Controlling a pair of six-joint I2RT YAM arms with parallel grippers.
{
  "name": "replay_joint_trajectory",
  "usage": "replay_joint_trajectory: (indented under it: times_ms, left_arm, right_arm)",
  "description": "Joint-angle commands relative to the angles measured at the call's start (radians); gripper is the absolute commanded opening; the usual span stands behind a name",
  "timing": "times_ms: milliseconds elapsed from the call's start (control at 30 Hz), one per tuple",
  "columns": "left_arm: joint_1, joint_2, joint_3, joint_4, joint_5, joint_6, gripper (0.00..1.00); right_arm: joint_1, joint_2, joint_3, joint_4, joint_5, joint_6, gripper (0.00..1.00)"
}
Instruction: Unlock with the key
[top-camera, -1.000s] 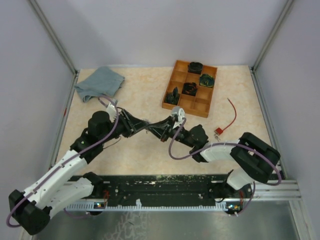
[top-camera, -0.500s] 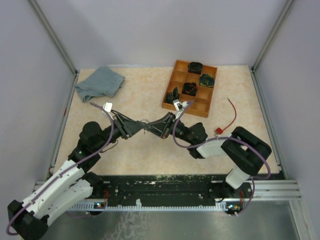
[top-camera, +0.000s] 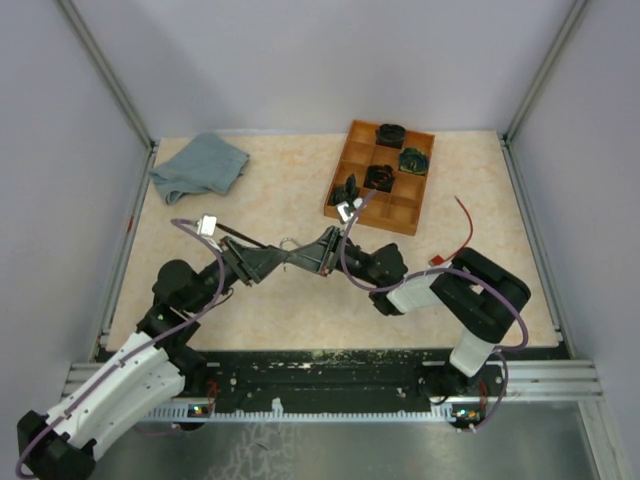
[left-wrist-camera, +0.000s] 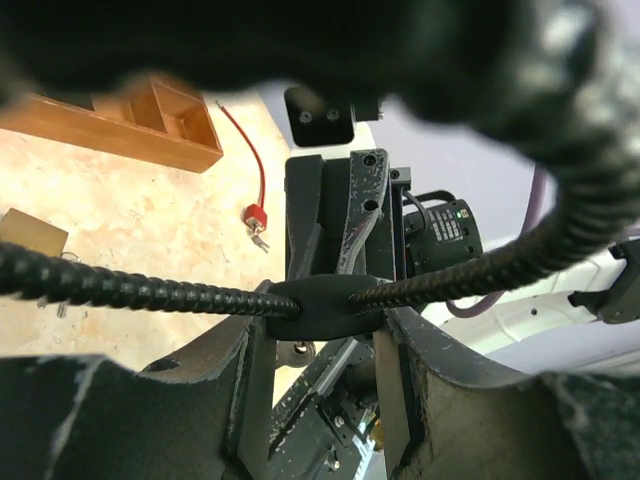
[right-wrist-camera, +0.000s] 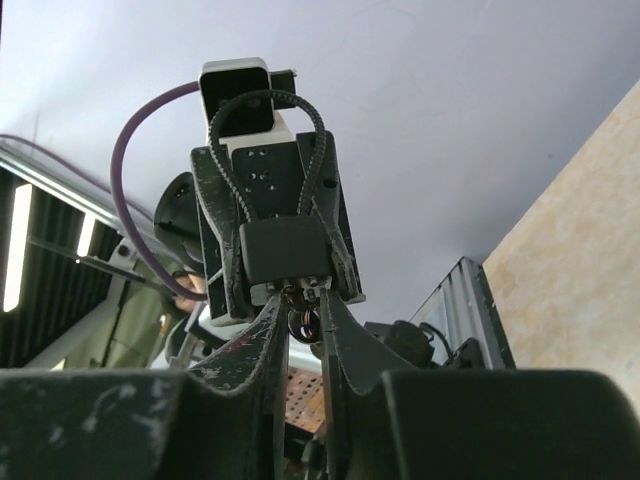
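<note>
I'm holding the lock (right-wrist-camera: 285, 250) up above the middle of the table (top-camera: 280, 190), left gripper (left-wrist-camera: 320, 328) clamping on its body. Right gripper (right-wrist-camera: 300, 300) is sitting at the lock's end with the key (right-wrist-camera: 300, 322) between narrowly parted fingers. I'm not managing to tell if they're pinching it.

Pale grey walls (top-camera: 330, 60), beige speckled tabletop (top-camera: 280, 180) — aluminium corner posts (top-camera: 100, 70)
</note>
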Motion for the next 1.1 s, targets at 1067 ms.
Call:
replay_joint_trajectory:
  times_ms: [1067]
  left_arm:
    - [-0.022,0.179,0.176,-0.293,-0.010,-0.306,0.00]
  right_arm:
    - [-0.002,-0.404,-0.145,-0.445,0.026,-0.974,0.32]
